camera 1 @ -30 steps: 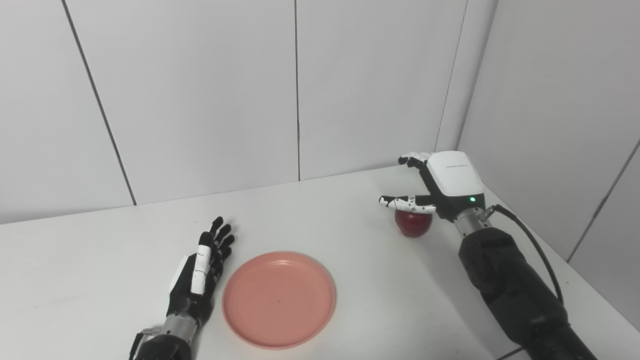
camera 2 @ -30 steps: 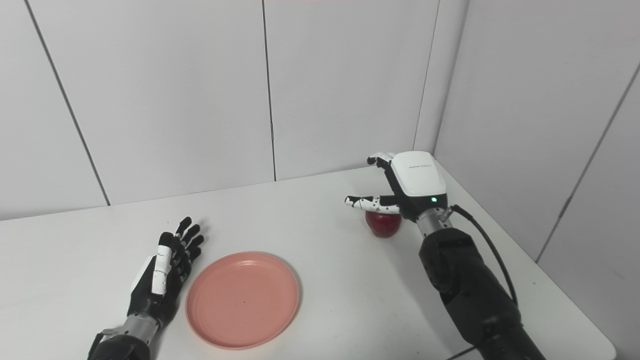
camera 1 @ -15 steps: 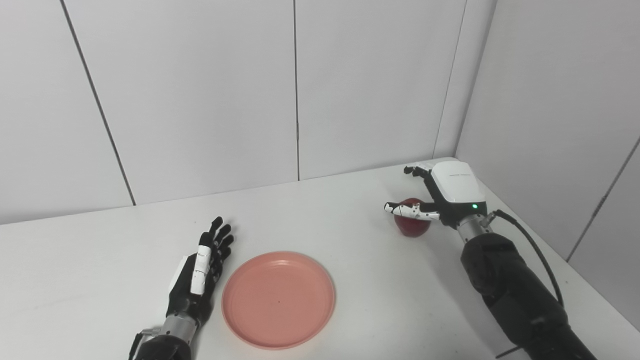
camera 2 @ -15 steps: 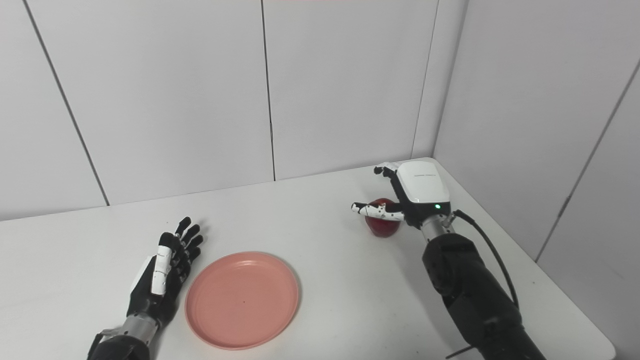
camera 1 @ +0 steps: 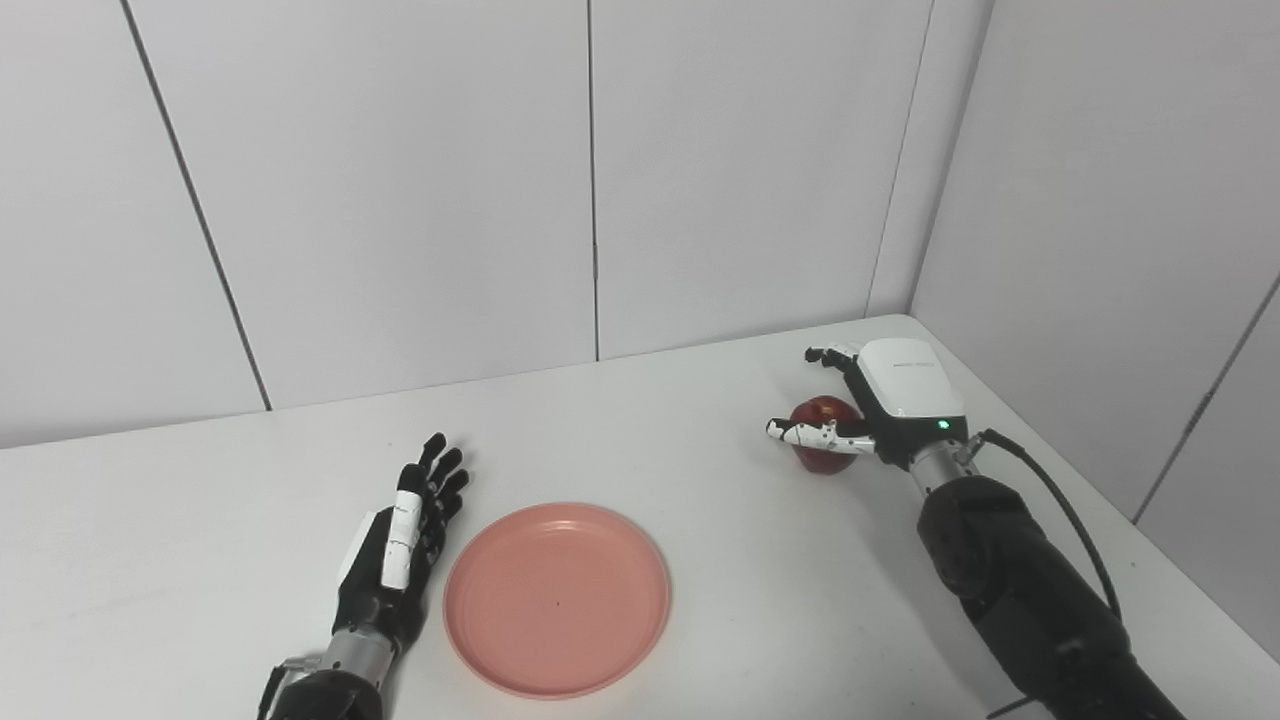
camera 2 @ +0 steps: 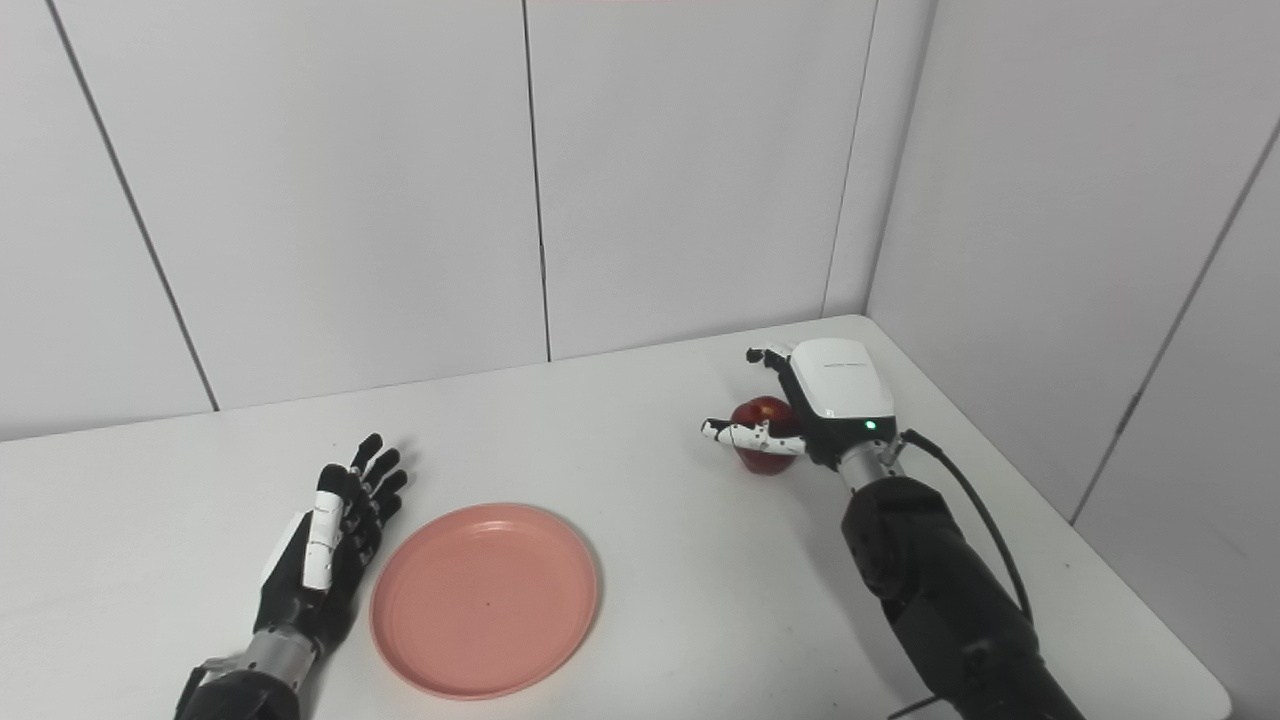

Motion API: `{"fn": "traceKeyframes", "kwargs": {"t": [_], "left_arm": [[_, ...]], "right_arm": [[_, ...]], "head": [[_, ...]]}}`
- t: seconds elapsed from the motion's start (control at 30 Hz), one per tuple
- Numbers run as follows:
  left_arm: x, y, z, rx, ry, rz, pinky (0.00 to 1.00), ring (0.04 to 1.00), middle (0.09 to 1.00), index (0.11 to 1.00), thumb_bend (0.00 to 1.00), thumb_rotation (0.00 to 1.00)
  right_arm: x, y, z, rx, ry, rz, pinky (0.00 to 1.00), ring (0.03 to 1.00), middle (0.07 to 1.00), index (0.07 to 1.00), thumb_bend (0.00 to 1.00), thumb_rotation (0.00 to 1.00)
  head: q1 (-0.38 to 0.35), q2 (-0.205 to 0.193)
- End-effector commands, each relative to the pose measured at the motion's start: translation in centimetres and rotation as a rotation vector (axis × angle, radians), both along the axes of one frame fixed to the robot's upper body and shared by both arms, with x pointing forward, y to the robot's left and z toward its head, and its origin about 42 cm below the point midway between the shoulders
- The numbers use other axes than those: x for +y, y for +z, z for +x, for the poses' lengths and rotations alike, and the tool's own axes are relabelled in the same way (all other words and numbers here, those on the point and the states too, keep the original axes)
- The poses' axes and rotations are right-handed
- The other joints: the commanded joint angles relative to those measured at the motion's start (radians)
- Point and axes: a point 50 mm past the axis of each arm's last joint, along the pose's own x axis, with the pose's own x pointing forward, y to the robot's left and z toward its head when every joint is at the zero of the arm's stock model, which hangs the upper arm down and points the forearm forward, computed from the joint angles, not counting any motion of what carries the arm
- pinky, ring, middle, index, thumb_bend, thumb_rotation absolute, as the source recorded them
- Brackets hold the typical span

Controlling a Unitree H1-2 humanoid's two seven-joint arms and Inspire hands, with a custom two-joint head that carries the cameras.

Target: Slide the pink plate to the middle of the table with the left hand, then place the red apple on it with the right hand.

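The pink plate (camera 1: 557, 598) lies empty on the white table (camera 1: 700, 470), near the front and middle. My left hand (camera 1: 400, 545) is open, thumb side up, just left of the plate, not touching it. The red apple (camera 1: 820, 413) stands on the table at the right rear. My right hand (camera 1: 900, 395) is lowered around the apple, with the thumb in front of it and the fingers (camera 1: 828, 354) behind it. The fingers are still apart, so the hand is open. The hand hides the apple's right side.
White wall panels stand behind the table and along its right side. The table's right edge (camera 2: 1100, 540) runs close to my right arm (camera 2: 930, 580).
My right hand has come down from above the apple until its thumb and fingers sit on either side of it. The left hand, plate and apple have not moved.
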Motion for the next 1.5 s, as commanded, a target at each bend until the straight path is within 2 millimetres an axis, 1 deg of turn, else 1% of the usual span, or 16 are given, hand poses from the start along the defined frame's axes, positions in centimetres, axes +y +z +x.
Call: {"fn": "traceKeyframes", "kwargs": {"t": [0.0, 0.37, 0.7, 0.8, 0.93, 1.03, 1.1, 1.17, 1.23, 1.37, 1.47], "left_arm": [[0.9, -2.9, -1.6, 0.090, 0.007, 0.023, 1.00, 0.971, 0.983, 0.983, 0.90, 0.98], [0.8, -2.9, -1.6, 0.094, 0.003, 0.022, 1.00, 0.973, 0.981, 0.977, 0.90, 0.97], [0.8, -2.7, -1.6, 0.092, 0.001, 0.029, 1.00, 0.970, 0.979, 0.970, 0.89, 0.98], [0.8, -2.6, -1.6, 0.091, -0.003, 0.027, 1.00, 0.973, 0.979, 0.966, 0.90, 0.97], [0.8, -2.7, -1.6, 0.090, -0.003, 0.032, 1.00, 0.969, 0.978, 0.962, 0.91, 0.96], [0.7, -2.7, -1.6, 0.091, -0.003, 0.030, 1.00, 0.969, 0.977, 0.960, 0.92, 0.96], [0.7, -2.6, -1.7, 0.093, -0.001, 0.029, 1.00, 0.970, 0.977, 0.960, 0.91, 0.97], [0.7, -2.6, -1.7, 0.094, -0.001, 0.025, 1.00, 0.971, 0.977, 0.960, 0.91, 0.96], [0.7, -2.6, -1.8, 0.093, -0.003, 0.027, 1.00, 0.970, 0.977, 0.959, 0.91, 0.96], [0.8, -2.6, -1.8, 0.093, -0.004, 0.030, 1.00, 0.968, 0.976, 0.958, 0.91, 0.96], [0.8, -2.7, -1.8, 0.097, -0.004, 0.028, 1.00, 0.967, 0.979, 0.958, 0.89, 0.97]], "right_arm": [[-0.4, 2.1, 0.9, -0.072, -0.014, -0.008, 0.63, 0.682, 0.727, 0.728, 0.80, 0.91], [-1.0, 1.2, 1.0, -0.033, -0.023, -0.003, 0.63, 0.678, 0.722, 0.731, 0.80, 0.90], [-0.7, 1.0, 0.8, -0.015, -0.025, 0.014, 0.64, 0.690, 0.733, 0.734, 0.80, 0.90], [-0.5, 1.0, 0.9, -0.018, -0.017, 0.017, 0.64, 0.692, 0.735, 0.734, 0.80, 0.89], [-0.4, 1.0, 1.0, -0.007, -0.020, 0.016, 0.59, 0.674, 0.734, 0.736, 0.79, 0.91], [-0.4, 1.0, 1.0, 0.000, -0.022, 0.019, 0.52, 0.643, 0.723, 0.733, 0.78, 0.91], [-0.4, 0.9, 1.0, 0.005, -0.023, 0.027, 0.50, 0.631, 0.720, 0.730, 0.78, 0.91], [-0.5, 0.8, 0.9, 0.007, -0.024, 0.034, 0.44, 0.568, 0.691, 0.722, 0.78, 0.90], [-0.5, 0.8, 0.9, 0.009, -0.026, 0.038, 0.40, 0.520, 0.658, 0.712, 0.77, 0.88], [-0.5, 0.7, 0.9, 0.005, -0.024, 0.041, 0.37, 0.485, 0.628, 0.696, 0.76, 0.86], [-0.4, 0.7, 0.9, 0.011, -0.029, 0.045, 0.36, 0.469, 0.605, 0.677, 0.75, 0.84]], "head": [[0.000, 0.000], [0.008, 0.004], [0.010, 0.007], [0.010, 0.009], [0.012, 0.010], [0.012, 0.010], [0.011, 0.012], [0.012, 0.012], [0.012, 0.014], [0.011, 0.016], [0.012, 0.017]]}}
